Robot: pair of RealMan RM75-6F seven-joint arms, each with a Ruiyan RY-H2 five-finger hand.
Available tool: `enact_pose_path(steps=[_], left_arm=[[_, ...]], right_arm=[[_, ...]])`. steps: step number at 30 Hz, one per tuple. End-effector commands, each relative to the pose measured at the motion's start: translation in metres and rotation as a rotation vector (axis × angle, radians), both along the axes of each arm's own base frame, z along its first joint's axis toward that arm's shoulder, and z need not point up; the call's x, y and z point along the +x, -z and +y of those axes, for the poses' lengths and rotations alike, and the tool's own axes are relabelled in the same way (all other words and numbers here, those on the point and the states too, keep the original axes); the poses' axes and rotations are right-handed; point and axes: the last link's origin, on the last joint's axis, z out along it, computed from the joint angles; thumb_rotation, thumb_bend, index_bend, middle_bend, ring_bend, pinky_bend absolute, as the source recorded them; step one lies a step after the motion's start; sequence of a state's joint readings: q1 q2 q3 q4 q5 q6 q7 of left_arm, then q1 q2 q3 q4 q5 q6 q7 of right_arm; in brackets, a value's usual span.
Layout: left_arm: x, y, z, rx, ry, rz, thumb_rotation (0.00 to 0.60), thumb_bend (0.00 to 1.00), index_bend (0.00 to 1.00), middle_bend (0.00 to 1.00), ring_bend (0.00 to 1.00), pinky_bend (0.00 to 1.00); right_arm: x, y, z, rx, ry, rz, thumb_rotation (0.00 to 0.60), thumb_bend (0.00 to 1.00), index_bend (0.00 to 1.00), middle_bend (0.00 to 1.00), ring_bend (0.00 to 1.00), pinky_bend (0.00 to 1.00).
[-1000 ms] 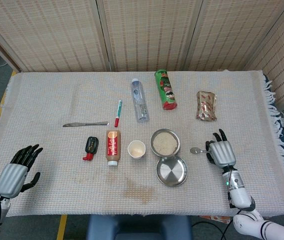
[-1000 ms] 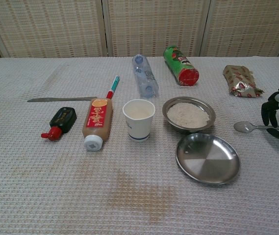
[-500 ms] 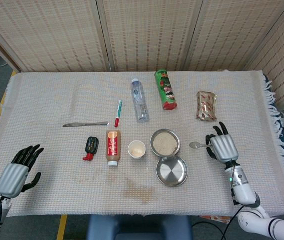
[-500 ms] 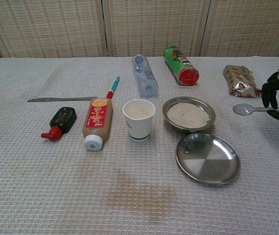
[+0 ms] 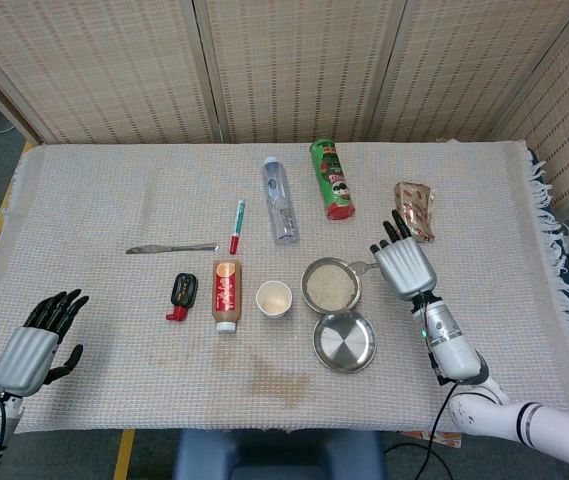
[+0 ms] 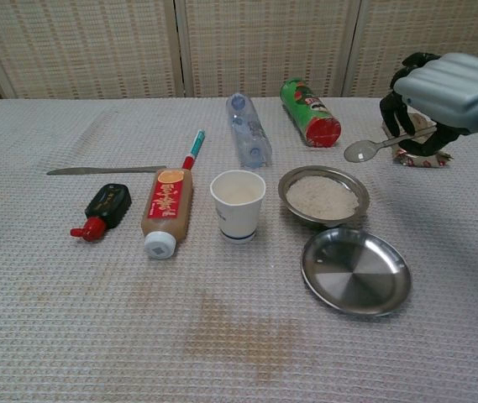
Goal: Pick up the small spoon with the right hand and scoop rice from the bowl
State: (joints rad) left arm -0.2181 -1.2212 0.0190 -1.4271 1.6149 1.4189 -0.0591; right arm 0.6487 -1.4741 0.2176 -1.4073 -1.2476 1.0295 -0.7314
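A pale woven cloth covers the surface (image 5: 114, 190). On it, going down in size, lie a green crisps can (image 5: 331, 179) on its side, a clear water bottle (image 5: 279, 199) also on its side, and a brown sauce bottle (image 5: 225, 294) with its white cap toward the near edge. The right robot hand (image 6: 450, 89) is raised above the surface, just right of the bowl, and holds the small spoon (image 6: 371, 148) by its handle. The spoon is in the air, its scoop pointing left over the far right rim of the bowl of rice (image 6: 323, 195) (touching neither the rice nor the rim in the chest view). The left robot hand (image 5: 36, 343) hovers above the near left of the cloth, holding nothing, its fingers spread. An empty steel plate (image 6: 355, 270) sits just in front of the bowl, and a paper cup (image 6: 239, 205) stands to the bowl's left.
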Motion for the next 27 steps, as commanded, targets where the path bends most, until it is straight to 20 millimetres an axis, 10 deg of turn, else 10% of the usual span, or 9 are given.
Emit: enact_pose_path(steps=[1,27], left_arm=[[-0.001,0.0,0.001,0.008,-0.001,0.011,0.6,0.45,0.0,0.0,0.0,0.11],[-0.001,0.0,0.001,0.0,-0.004,0.003,0.6,0.45,0.0,0.0,0.0,0.11]], right_arm=[[0.026,0.02,-0.009,0.016,-0.049,0.092,0.6,0.38,0.92,0.57,0.13,0.04],[0.043,0.072,-0.003,0.054,-0.169,0.448,0.6,0.38,0.92,0.57,0.13,0.04]])
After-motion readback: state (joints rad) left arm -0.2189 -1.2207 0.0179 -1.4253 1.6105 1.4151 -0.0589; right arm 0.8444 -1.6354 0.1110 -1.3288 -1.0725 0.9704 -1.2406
